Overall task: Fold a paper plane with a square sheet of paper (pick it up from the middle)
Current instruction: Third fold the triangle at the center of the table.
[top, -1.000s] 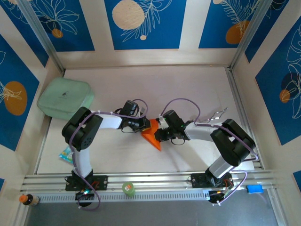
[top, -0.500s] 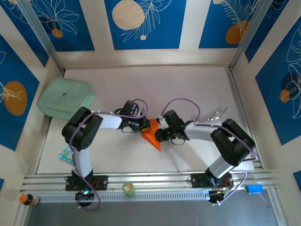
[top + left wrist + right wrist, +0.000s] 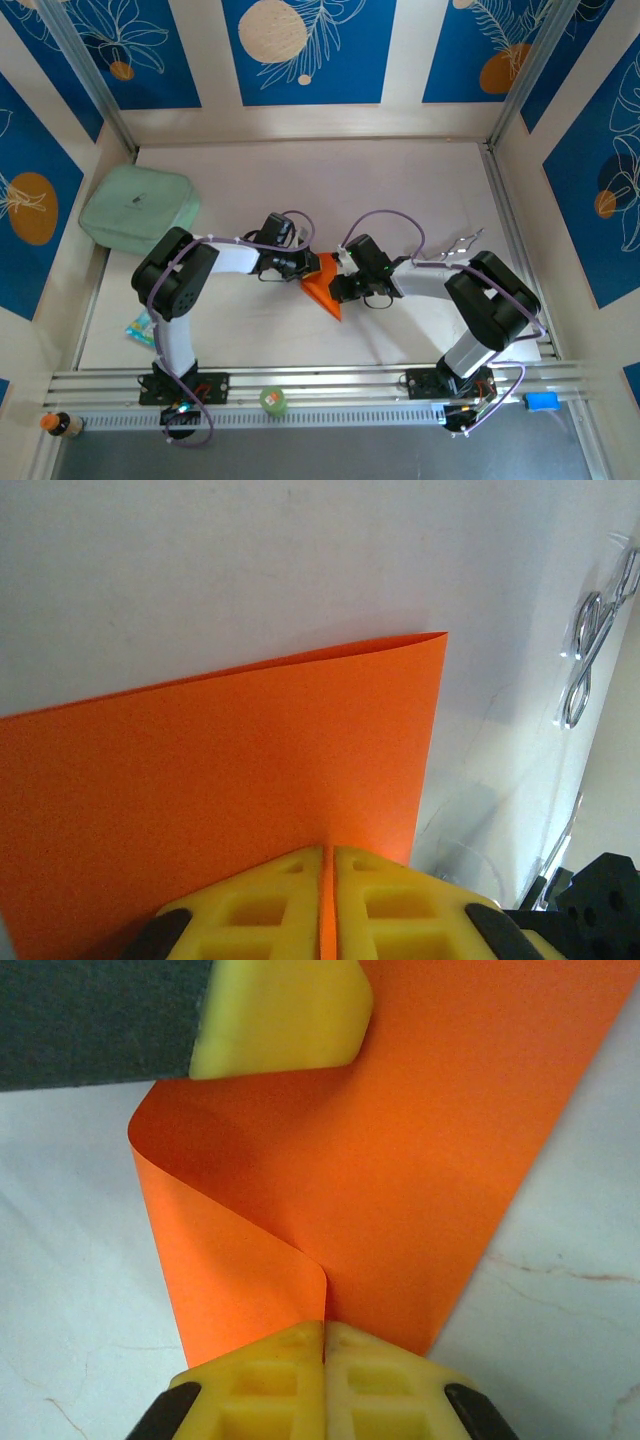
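1. The paper [image 3: 326, 284], a curled orange wedge, sits on the worktop [image 3: 400, 190] well to the right of the pad [image 3: 138, 208]. Both arms partly cover it.
2. Left tool [image 3: 328, 856]: its yellow fingers [image 3: 265, 895] are pressed together on the paper's edge. The sheet runs out of frame at left and bottom.
3. Right tool [image 3: 323, 1330]: clamped likewise on a rolled-over fold, on the side away from the pad. The sheet's upper part is cut off.

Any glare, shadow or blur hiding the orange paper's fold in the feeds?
Left wrist view: the thin orange paper sheet is evenly lit with no glare, and there is only a faint shadow on the white table to its right. Right wrist view: the fold reads clearly, darker inside the curl. Top view: sharp, but the paper is small in frame.
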You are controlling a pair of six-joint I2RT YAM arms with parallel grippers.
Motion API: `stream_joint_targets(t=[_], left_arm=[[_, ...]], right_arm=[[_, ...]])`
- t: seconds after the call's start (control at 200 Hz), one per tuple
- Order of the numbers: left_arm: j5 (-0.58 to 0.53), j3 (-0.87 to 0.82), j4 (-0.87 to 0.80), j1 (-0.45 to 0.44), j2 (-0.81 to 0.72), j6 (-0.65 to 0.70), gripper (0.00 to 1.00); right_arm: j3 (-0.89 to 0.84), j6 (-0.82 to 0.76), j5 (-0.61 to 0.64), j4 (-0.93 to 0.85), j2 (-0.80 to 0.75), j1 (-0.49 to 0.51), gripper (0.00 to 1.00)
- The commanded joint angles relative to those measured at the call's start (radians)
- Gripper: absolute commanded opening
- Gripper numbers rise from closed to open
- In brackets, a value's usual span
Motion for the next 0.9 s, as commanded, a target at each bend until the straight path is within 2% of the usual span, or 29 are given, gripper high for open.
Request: stream_joint_targets(t=[0.0,0.16,0.325,0.395,0.515,0.68,0.895], left_arm=[[-0.003,0.018,-0.049,0.008,0.020,0.016,0.12],[-0.012,0.075,-0.105,0.007,0.001,0.060,0.16],[-0.073,0.124,-0.191,0.007,-0.074,0.106,0.28],[-0.095,0.112,-0.202,0.008,-0.119,0.108,0.30],[-0.075,0.041,-0.151,0.006,-0.192,0.063,0.22],[-0.040,-0.132,0.057,-0.014,-0.295,-0.073,0.08],[-0.066,-0.290,0.284,-0.076,-0.347,-0.223,0.00]], right_arm=[[0.016,0.008,-0.015,-0.024,0.022,0.005,0.05],[0.022,0.009,-0.015,-0.028,0.025,0.005,0.05],[0.024,0.018,-0.012,-0.026,0.026,0.005,0.05],[0.025,0.024,-0.009,-0.024,0.026,0.004,0.05],[0.031,0.036,-0.011,-0.016,0.034,0.005,0.05],[0.038,0.050,0.000,-0.015,0.039,0.005,0.05],[0.038,0.058,0.014,-0.019,0.040,0.003,0.05]])
